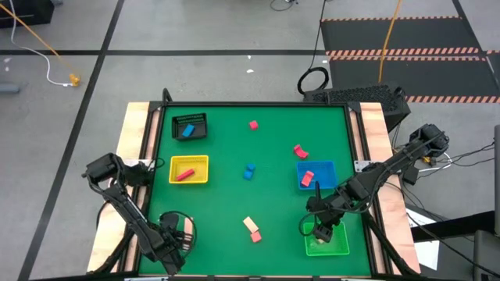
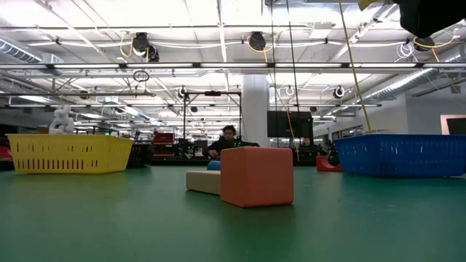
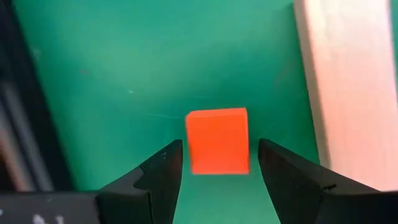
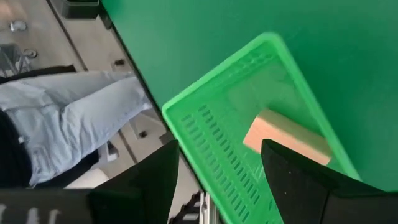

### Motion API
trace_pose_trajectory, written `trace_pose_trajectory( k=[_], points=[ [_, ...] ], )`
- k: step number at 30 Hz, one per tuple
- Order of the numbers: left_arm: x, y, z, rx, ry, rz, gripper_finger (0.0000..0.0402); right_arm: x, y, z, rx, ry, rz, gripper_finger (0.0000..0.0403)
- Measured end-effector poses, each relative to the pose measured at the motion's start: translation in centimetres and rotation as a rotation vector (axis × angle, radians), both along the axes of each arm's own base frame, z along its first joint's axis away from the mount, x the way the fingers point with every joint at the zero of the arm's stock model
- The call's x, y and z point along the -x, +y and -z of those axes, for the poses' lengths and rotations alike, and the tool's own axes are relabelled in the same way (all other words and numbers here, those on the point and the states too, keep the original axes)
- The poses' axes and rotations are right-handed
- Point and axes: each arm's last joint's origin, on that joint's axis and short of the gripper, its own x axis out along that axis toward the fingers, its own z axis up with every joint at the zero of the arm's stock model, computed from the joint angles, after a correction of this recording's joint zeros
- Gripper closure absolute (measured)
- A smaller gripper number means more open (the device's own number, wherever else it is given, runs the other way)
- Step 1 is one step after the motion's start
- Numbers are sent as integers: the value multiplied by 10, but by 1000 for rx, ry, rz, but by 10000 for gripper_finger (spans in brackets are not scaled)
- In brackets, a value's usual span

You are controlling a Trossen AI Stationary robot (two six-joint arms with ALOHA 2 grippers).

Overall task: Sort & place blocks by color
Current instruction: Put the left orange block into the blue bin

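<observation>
My right gripper (image 1: 326, 228) hangs over the green tray (image 1: 337, 248) at lower right of the high view, jaws apart, nothing between them. A tan block (image 4: 286, 138) lies in that tray beside the far wall, so tan looks assigned to green. My left gripper (image 3: 217, 163) sits at lower left of the high view, jaws spread and empty, with a red block (image 3: 217, 140) on the green desk (image 1: 226, 195) just beyond the tips; probably lined up for a grasp.

Other blocks: a red one in the yellow tray (image 1: 201, 162), a red one in the blue tray (image 1: 328, 167), a blue one in the black basket (image 1: 200, 120), and loose red, blue and tan pieces mid-desk. So the colour sorting isn't consistent.

Hard to see: my arm hides part of the green tray from above. In the low view a red cube (image 2: 256, 176) fills the centre, half covering a tan bar (image 2: 202, 181). A person's legs (image 4: 74, 118) are cut off off-desk.
</observation>
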Motion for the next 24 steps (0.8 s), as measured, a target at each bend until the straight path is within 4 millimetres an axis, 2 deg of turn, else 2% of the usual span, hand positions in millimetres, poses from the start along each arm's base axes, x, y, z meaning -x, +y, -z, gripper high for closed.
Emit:
trace_pose_trajectory(
  k=[5,9,14,21,24],
  points=[
    [3,4,16,41,-48,-47,190,-1,-1,0,23,-19,6,186],
    [4,6,15,40,-48,-47,200,-1,-1,0,24,-21,4,186],
    [5,9,5,58,-67,-35,267,-1,-1,0,25,-21,4,186],
    [11,18,-14,45,-92,-7,270,-3,-4,0,20,-20,20,186],
    [13,25,-27,44,-119,14,270,-8,-10,-3,-10,-30,78,186]
  ],
)
